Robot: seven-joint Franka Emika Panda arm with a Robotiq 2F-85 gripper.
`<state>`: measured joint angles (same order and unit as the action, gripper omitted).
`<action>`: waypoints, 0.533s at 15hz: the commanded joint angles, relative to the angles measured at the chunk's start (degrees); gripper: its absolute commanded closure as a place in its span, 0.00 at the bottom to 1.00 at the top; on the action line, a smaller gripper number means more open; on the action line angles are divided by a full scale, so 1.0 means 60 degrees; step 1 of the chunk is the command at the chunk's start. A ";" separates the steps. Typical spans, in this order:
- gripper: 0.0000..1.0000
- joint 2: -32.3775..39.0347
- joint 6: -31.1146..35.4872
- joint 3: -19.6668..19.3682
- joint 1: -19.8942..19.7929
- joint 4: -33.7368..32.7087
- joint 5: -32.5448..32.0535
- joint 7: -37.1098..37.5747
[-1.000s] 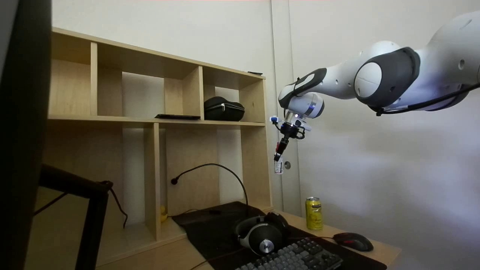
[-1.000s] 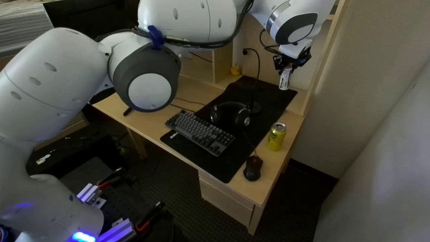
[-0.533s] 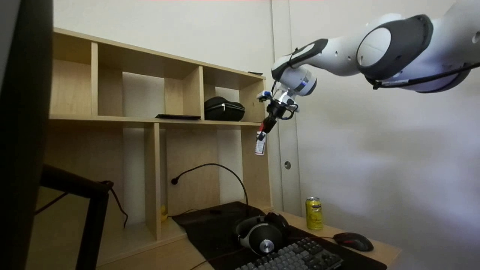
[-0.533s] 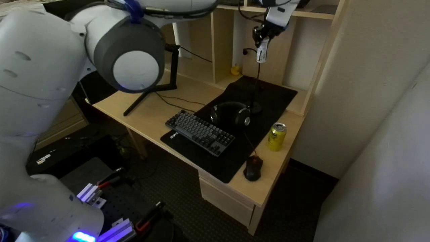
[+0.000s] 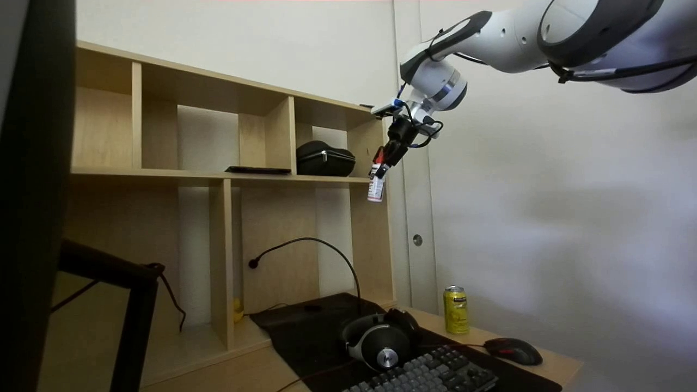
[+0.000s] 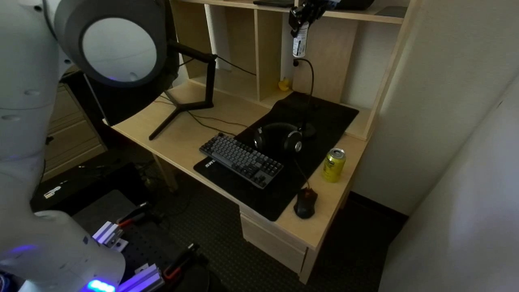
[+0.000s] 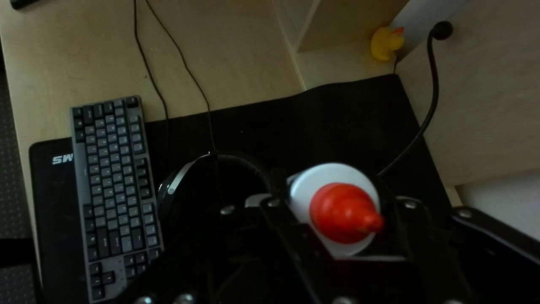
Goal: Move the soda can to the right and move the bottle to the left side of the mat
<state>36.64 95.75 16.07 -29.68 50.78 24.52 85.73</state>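
1. Wrist view: the gripper (image 7: 336,203) pinches the bottle (image 7: 329,211) between its fingers, red cap (image 7: 345,213) uppermost.
2. In both exterior views, the bottle hangs well above the desk (image 6: 235,107), slightly tilted.
3. Can (image 6: 334,166): upright on the desk beside the mat (image 6: 314,147), near the mouse (image 6: 305,203).
4. Headphones (image 6: 292,141): on the mat.

Top centre of an exterior view, the frame's edge crops the gripper (image 6: 301,27), which hides the upper end of the bottle (image 6: 300,44); the print on the bottle is too small to read. Low in the wrist view, the dark, blurred gripper covers parts of the headphones (image 7: 179,179) and mat (image 7: 337,122). In an exterior view, the arm (image 5: 512,49) runs off at upper right, the bottom edge cuts the keyboard (image 5: 430,373), a panel (image 5: 220,261) left of centre partly hides the duck (image 5: 238,311), and lower right, lettering on the can (image 5: 456,311) is too small to make out.
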 commanded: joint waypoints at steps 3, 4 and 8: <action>0.80 0.0049 -0.0081 0.0734 0.0802 0.1167 0.0194 -0.0758; 0.80 -0.0013 -0.0032 0.0935 0.0984 0.1528 0.0218 -0.0969; 0.80 -0.0226 -0.0029 0.1732 0.1753 0.2501 0.0170 -0.1805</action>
<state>38.59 95.16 23.94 -20.11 59.53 24.60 80.04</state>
